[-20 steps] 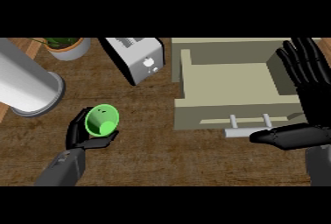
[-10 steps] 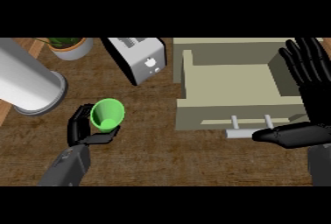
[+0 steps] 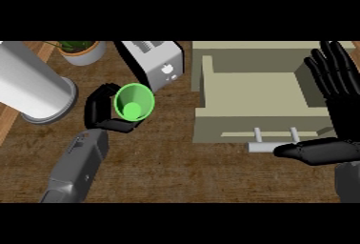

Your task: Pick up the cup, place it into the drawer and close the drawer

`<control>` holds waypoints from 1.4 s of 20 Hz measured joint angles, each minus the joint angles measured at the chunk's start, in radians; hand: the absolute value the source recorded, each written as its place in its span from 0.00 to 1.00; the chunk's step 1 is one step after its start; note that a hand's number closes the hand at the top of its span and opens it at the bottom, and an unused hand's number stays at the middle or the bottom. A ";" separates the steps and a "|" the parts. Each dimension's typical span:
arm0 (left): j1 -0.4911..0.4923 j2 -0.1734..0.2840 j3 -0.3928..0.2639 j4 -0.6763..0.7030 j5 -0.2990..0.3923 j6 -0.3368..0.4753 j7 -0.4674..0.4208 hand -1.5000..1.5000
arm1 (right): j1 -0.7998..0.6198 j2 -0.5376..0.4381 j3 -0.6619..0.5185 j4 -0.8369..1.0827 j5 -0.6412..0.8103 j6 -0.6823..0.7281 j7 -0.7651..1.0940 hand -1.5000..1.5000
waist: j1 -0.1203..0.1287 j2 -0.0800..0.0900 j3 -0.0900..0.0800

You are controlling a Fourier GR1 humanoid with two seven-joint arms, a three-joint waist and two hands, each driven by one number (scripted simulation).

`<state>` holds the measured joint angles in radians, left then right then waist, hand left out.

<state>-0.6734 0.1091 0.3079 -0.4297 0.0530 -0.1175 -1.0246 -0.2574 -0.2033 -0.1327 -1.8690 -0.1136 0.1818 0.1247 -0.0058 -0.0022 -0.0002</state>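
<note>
While the brown wood-grain counter (image 3: 183,176) fills pretty much the whole view, the beige drawer (image 3: 260,90) is seen pulled open at the upper right, its handle (image 3: 275,147) pointed toward the lower edge. A big grey cylinder (image 3: 32,86) is laid out at the upper left, with a white toaster (image 3: 156,62) just beside it toward the middle and a potted plant (image 3: 81,50) tucked between them at the top. The right robot hand (image 3: 334,95) is held open at the right edge, fingers straight and up over the drawer's right side, thumb stretched out near the handle. The left robot hand (image 3: 102,109) is curled round the green cup (image 3: 134,101), which is tipped so its mouth is shown, just below the toaster and well left of the drawer.
</note>
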 measured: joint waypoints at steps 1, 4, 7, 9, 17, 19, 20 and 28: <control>-0.009 -0.004 -0.011 -0.030 0.000 -0.009 0.020 1.00 | -0.009 0.002 -0.001 0.016 0.007 -0.005 -0.007 0.00 | 0.006 -0.001 0.000; -0.073 -0.039 -0.046 -0.112 -0.002 -0.004 0.103 1.00 | -0.016 -0.016 -0.025 0.024 -0.009 0.002 0.003 0.00 | 0.012 -0.005 0.001; -0.122 -0.069 -0.082 -0.204 0.004 0.006 0.216 1.00 | -0.007 -0.020 -0.033 0.023 -0.004 0.001 -0.003 0.00 | 0.016 -0.007 0.001; -0.162 -0.084 -0.114 -0.250 0.014 0.044 0.287 1.00 | -0.018 -0.021 -0.035 0.024 -0.006 -0.002 0.005 0.00 | 0.013 -0.006 0.001; -0.368 -0.105 -0.229 -0.338 0.065 0.226 0.561 1.00 | -0.014 -0.011 -0.029 0.055 0.009 0.000 -0.037 0.00 | -0.003 0.000 0.001; -0.423 -0.107 -0.255 -0.307 0.077 0.275 0.607 1.00 | -0.017 -0.010 -0.027 0.046 0.008 -0.001 -0.030 0.00 | -0.011 0.002 0.001; -0.453 -0.107 -0.275 -0.285 0.087 0.303 0.629 1.00 | -0.017 -0.013 -0.028 0.047 0.003 0.005 -0.031 0.00 | -0.016 0.003 0.001; -0.626 -0.109 -0.398 -0.055 0.162 0.440 0.732 1.00 | -0.051 -0.019 -0.024 0.077 -0.004 0.023 -0.049 0.00 | -0.057 0.015 0.002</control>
<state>-1.2991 0.0002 -0.0903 -0.4850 0.2154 0.3226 -0.2925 -0.3085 -0.2221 -0.1568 -1.7922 -0.1172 0.2046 0.0756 -0.0629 0.0131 0.0014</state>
